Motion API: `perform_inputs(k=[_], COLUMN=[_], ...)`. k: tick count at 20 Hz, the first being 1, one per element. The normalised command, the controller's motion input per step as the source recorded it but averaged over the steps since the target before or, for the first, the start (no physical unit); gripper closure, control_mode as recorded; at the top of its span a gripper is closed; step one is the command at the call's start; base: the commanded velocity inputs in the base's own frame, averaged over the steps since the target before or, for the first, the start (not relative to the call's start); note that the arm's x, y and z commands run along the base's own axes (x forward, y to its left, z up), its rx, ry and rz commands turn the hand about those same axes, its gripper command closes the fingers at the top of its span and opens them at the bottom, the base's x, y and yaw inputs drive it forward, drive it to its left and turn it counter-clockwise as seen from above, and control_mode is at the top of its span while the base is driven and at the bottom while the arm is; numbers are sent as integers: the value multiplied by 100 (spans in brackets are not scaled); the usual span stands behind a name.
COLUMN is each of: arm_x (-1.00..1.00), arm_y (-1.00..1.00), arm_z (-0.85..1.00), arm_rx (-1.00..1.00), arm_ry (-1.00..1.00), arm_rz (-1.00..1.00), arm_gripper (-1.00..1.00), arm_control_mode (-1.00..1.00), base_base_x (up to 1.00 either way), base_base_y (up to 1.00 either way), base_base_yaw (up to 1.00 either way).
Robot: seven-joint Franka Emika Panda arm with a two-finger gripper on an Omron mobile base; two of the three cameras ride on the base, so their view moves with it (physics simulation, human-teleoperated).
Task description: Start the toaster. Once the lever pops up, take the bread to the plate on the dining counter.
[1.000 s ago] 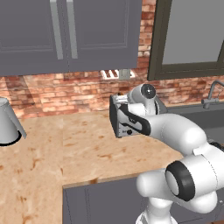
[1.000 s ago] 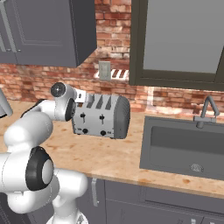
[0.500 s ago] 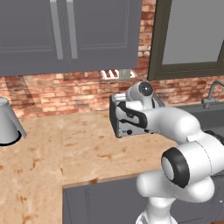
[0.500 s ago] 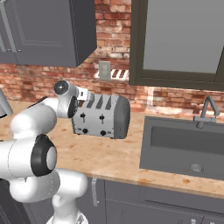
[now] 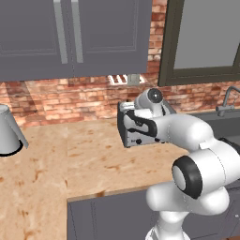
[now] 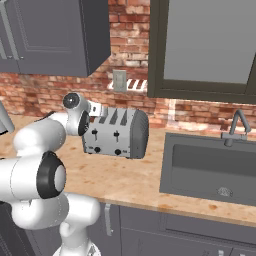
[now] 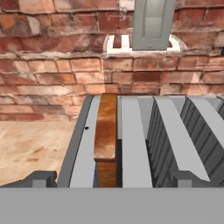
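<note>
Toaster (image 6: 116, 134) stood on the table (image 6: 120, 177) against the brick wall (image 6: 55, 90), at 9 o'clock of the sink (image 6: 210, 167), its two levers and knobs facing outward. Bread (image 7: 106, 131) sat upright in one slot, its brown crust edge showing above the top. Fingers (image 7: 111, 178) were spread wide, holding nothing, one tip at 7 o'clock and the other at 5 o'clock of the hand view, hovering just above the slots. A grey outlet plate (image 7: 153, 24) was on the wall at 12 o'clock of the bread. A metal kettle (image 5: 9, 131) stood well apart at 9 o'clock.
</note>
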Motion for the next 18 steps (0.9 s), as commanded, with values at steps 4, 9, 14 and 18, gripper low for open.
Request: perform_inputs(k=[4, 9, 14, 18], arm_x=[4, 6, 5, 5], arm_y=[0, 3, 8, 7], arm_z=[0, 0, 0, 0], arm_rx=[0, 0, 0, 0], arm_ry=[1, 0, 4, 3], arm_rz=[0, 0, 0, 0], arm_gripper=[-100, -100, -100, -100], arm_control_mode=[-100, -100, -100, -100], base_base_x=[0, 0, 0, 0], base_base_y=[0, 0, 0, 0], base_base_yaw=[0, 0, 0, 0])
